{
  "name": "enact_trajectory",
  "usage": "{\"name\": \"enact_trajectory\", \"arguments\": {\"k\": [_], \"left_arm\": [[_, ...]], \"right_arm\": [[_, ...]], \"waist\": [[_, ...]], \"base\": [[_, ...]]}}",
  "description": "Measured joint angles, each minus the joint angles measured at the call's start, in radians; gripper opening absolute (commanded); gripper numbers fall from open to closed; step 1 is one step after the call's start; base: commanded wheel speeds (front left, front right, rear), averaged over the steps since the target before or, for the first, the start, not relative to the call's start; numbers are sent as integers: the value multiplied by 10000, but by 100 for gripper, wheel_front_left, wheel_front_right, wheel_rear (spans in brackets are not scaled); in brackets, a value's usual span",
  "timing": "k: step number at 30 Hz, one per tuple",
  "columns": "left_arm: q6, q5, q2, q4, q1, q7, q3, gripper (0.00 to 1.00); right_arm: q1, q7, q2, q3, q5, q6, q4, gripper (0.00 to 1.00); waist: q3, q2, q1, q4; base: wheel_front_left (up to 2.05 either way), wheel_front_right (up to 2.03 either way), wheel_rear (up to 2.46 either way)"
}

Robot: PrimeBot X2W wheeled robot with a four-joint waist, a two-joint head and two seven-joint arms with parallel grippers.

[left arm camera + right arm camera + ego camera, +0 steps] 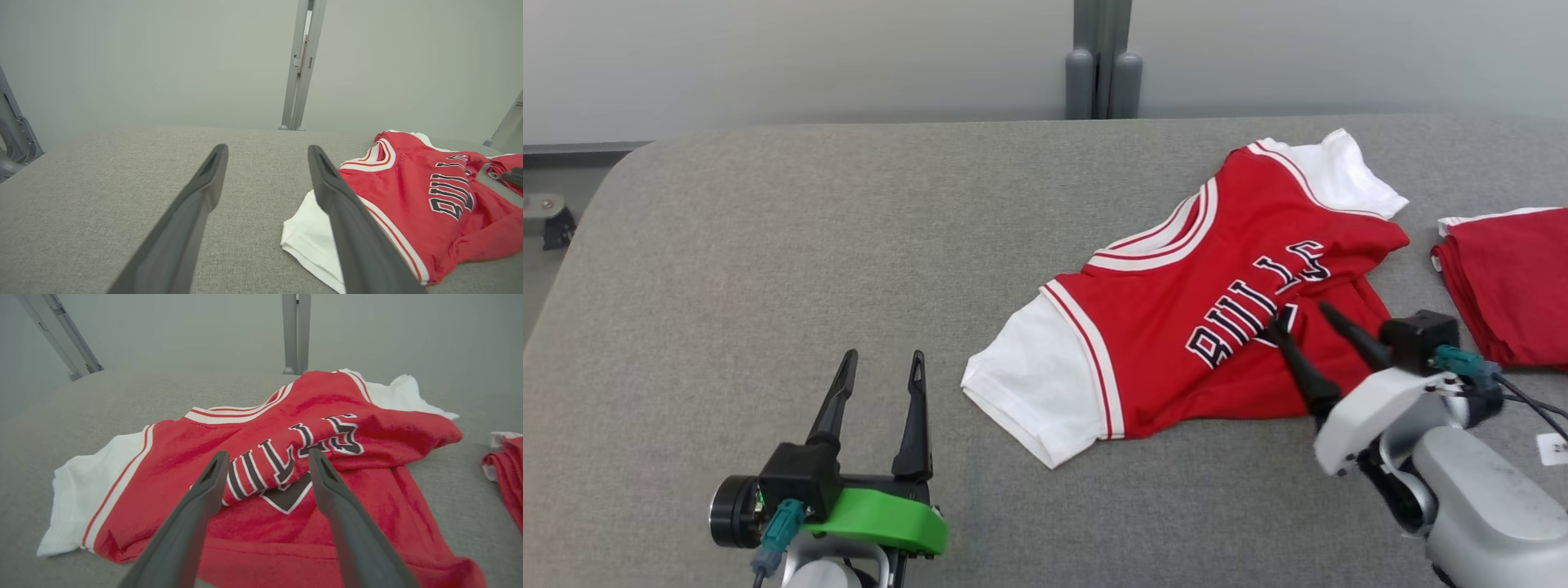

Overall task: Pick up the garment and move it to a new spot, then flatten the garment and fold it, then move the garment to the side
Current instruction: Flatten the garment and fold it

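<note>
Right gripper (1301, 312) spread over red garment (1168, 327) — lettering seemingly "BULLS"; left gripper (885, 356) spread.

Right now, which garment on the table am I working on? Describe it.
On the grey table, look right of centre, by the right claw. The jersey lies rumpled there; unlike the folded red pile at the edge, it has white sleeves and black lettering.

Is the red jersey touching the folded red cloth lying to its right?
Apart. The right wrist view shows a strip of bare grey table between the jersey and the folded red cloth; the head view shows the same gap.
</note>
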Motion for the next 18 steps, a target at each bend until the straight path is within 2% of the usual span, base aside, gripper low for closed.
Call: {"name": "enact_trajectory", "arguments": {"k": [3,7,10,14,18], "left_arm": [[0,-17,0,-35,2,-2,63,100],[-23,-38,-2,46,33,0,75,100],[-35,-111,-2,253,78,-2,107,100],[2,-48,-2,669,50,0,115,100],[169,299,-2,1294,-294,0,153,100]], "right_arm": [[563,-82,138,-1837,-991,0,15,100],[1836,-100,1156,-4253,-2119,0,-1051,100],[2556,-100,1827,-5457,-2863,0,-1856,100],[2908,-100,2483,-5797,-3494,0,-2518,100],[2948,-100,2564,-5952,-3710,0,-2947,100]], "waist": [[-42,0,0,-311],[-72,0,0,-669],[-71,0,0,-868],[-12,0,0,-1067],[87,0,0,-1247]], "base": [[0,0,0],[0,0,0],[0,0,0],[0,0,0],[0,0,0]]}}
